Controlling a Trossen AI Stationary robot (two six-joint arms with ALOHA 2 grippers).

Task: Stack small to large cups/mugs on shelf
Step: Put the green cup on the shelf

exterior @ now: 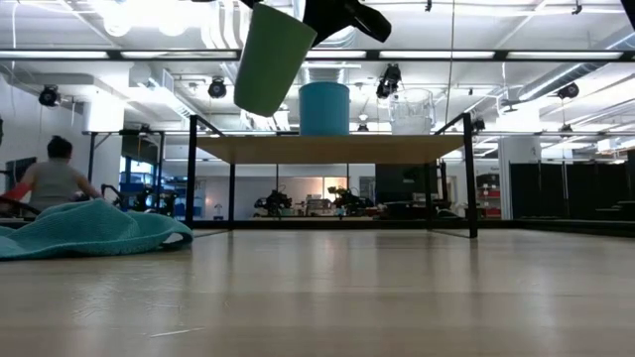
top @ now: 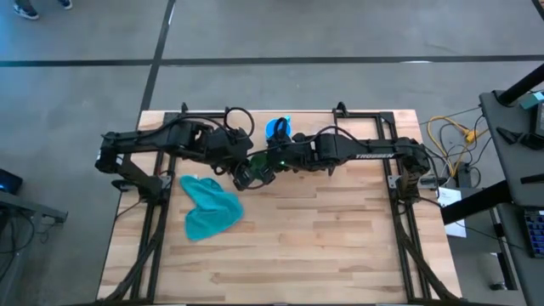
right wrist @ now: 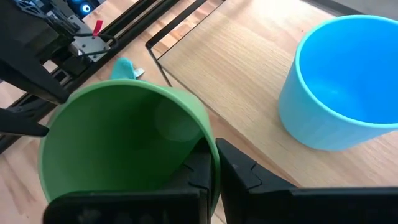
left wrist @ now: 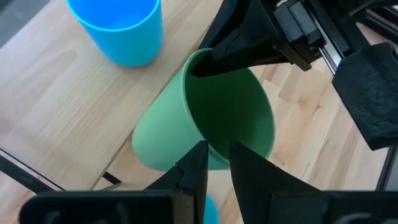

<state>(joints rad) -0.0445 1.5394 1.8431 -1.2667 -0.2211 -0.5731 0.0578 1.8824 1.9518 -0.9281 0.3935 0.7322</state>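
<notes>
A green plastic cup [exterior: 273, 55] hangs tilted in the air, above and in front of the shelf [exterior: 327, 149], with only my right gripper shut on it. My left gripper [left wrist: 217, 152] and my right gripper [right wrist: 213, 152] sit on opposite sides of its rim, meeting near the table's middle [top: 259, 166]. The bright blue cup [exterior: 324, 107] and the clear glass cup [exterior: 412, 111] stand upright on the shelf board. From above, the blue cup [top: 278, 129] shows just behind the arms, and the glass cup is hidden. My left gripper is still part open at the green cup's rim [left wrist: 210, 148], one finger inside the mouth and one on the outer wall. The cup is lifted clear and tilted, its mouth turned toward the gripper. My right gripper pinches the opposite side of the rim [right wrist: 208, 138], one finger inside and one outside. It comes in from the table's right.
A teal cloth [top: 208, 206] lies crumpled on the tabletop left of centre, near the left arm. The shelf's thin black legs [exterior: 468, 178] stand toward the far edge. A person [exterior: 55, 178] sits in the room beyond the table. Bare wood stretches across the near half.
</notes>
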